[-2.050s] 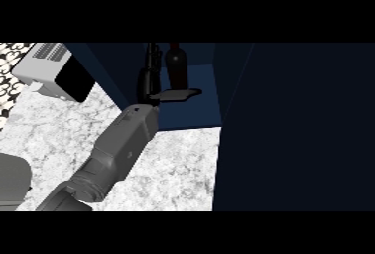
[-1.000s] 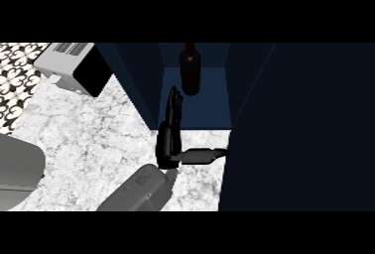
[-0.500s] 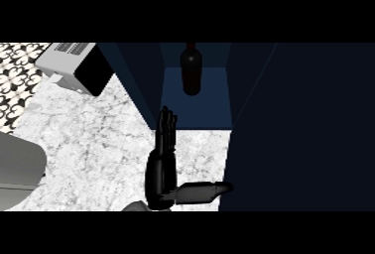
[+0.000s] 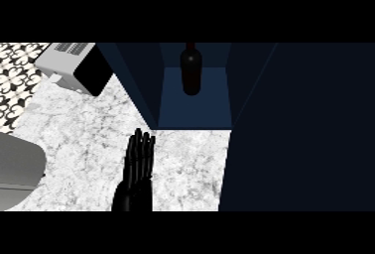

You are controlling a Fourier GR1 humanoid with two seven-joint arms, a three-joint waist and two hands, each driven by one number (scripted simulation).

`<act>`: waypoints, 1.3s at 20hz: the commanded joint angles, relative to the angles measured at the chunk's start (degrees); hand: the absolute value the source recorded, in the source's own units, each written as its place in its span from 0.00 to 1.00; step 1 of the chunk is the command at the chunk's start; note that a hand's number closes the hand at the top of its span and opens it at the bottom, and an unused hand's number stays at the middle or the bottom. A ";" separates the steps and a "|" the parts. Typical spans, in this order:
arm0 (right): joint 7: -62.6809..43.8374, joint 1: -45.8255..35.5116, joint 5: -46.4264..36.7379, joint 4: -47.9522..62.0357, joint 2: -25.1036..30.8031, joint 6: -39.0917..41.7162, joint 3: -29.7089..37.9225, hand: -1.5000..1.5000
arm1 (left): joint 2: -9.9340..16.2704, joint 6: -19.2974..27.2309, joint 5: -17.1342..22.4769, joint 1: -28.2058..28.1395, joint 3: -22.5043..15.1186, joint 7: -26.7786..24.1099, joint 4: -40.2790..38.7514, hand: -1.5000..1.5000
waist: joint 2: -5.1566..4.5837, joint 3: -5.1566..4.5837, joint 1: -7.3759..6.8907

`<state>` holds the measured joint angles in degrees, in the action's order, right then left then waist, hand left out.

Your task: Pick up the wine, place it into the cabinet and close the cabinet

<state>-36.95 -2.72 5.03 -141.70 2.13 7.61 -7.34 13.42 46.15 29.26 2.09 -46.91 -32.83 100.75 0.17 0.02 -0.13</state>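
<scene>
Wine bottle (image 4: 190, 69) stands upright inside the open cabinet (image 4: 196, 106), toward the back, on the blue floor of the compartment — nothing touching it. It sits in the same spot as half a second ago.

One hand (image 4: 136, 171) in view, black, rising from the lower edge over the marble counter (image 4: 81, 134). Which arm it belongs to cannot be told from this view alone. Fingers straight and close together, pointing up toward the cabinet's front edge, holding nothing; fingertips just short of the cabinet's left wall. Compared with half a second ago the hand has pulled back and shifted left — the thumb that stuck out to the right near the door is no longer visible, and less of the forearm shows.

Cabinet door (image 4: 300, 129) fills the right side as a broad dark panel, open; its near edge runs down beside the counter. The hand is apart from it now.

Upper left: a grey toaster (image 4: 77, 67) with a black side, on the counter near patterned tile (image 4: 18, 74). A grey rounded shape (image 4: 18, 173) lies at the left edge.
</scene>
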 commanded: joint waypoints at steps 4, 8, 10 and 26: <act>0.00 5.76 9.50 -3.10 1.43 5.46 -0.20 1.00 | 8.45 -10.13 2.70 -6.30 3.24 -1.51 4.65 0.00 | -0.12 -0.01 0.21; 1.32 7.61 6.81 -5.05 1.99 7.45 -1.75 1.00 | 15.00 -11.19 0.54 -11.43 1.17 -0.65 13.79 0.00 | 0.01 0.00 0.08; -2.79 7.58 6.97 -8.80 2.85 7.37 -3.21 1.00 | 13.78 -8.69 -0.38 -8.94 2.16 3.52 14.42 0.00 | 0.00 0.00 0.36; -9.96 9.20 4.37 -9.15 -0.69 6.76 -26.74 1.00 | 24.89 -26.38 14.68 -20.39 24.65 -3.47 15.24 0.00 | 0.25 -0.15 0.36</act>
<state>-44.22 4.77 8.20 -141.86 0.14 12.63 -26.95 37.08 24.24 40.11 -17.98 -27.58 -35.47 118.79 0.27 -0.03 -0.32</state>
